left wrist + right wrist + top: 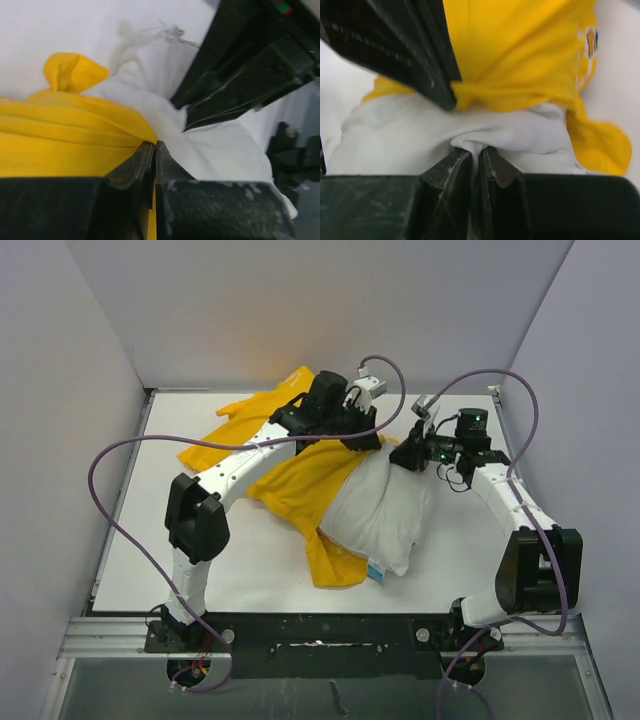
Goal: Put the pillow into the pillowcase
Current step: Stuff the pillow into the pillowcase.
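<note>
The left gripper (155, 150) pinches the pillowcase (300, 485) and the right gripper (479, 152) pinches the pillow (385, 515) at its 12 o'clock end, so the pillowcase should be pulled slowly toward 5 o'clock.

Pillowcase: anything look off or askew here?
Yes. The pillowcase is bunched and crumpled, draped over only the far-left part of the pillow, most of which lies bare. The left gripper pinches yellow cloth, the right gripper a white fold. In the left wrist view loose threads straggle from white fabric.
</note>
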Action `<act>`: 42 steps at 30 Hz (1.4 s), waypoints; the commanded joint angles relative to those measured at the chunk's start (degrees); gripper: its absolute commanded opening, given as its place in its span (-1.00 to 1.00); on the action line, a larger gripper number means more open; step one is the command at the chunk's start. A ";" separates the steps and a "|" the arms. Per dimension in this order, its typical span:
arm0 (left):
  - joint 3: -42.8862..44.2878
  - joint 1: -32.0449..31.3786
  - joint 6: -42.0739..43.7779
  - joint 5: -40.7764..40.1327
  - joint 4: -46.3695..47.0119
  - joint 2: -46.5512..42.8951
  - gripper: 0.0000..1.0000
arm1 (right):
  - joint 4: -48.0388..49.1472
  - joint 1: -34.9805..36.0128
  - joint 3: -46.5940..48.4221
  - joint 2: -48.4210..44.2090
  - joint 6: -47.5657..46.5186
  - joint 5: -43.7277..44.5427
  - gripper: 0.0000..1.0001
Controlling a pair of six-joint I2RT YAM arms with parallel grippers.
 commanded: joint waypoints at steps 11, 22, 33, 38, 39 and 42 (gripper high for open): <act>-26.53 2.99 -24.67 24.40 44.73 -12.57 -1.00 | 14.72 7.34 -8.85 3.83 4.49 -1.40 -0.93; -37.61 4.09 -8.29 6.66 26.24 -28.89 0.19 | -19.66 -5.46 1.34 -5.53 -27.95 -27.42 0.40; -31.85 -21.13 13.16 -31.09 6.36 -32.59 0.95 | -3.05 -17.26 -1.82 -7.59 -4.01 -5.67 0.60; -15.54 -28.28 17.04 -38.19 -2.97 -16.74 0.96 | -1.48 -20.87 -1.69 -4.68 1.20 0.91 0.58; -11.45 -29.00 18.38 -39.75 -5.38 -13.04 0.96 | -1.17 -21.55 -1.89 -4.33 1.51 0.95 0.58; 2.51 -29.71 22.42 -43.58 -14.39 -1.47 0.96 | -1.05 -23.15 -2.15 -3.67 1.76 0.60 0.58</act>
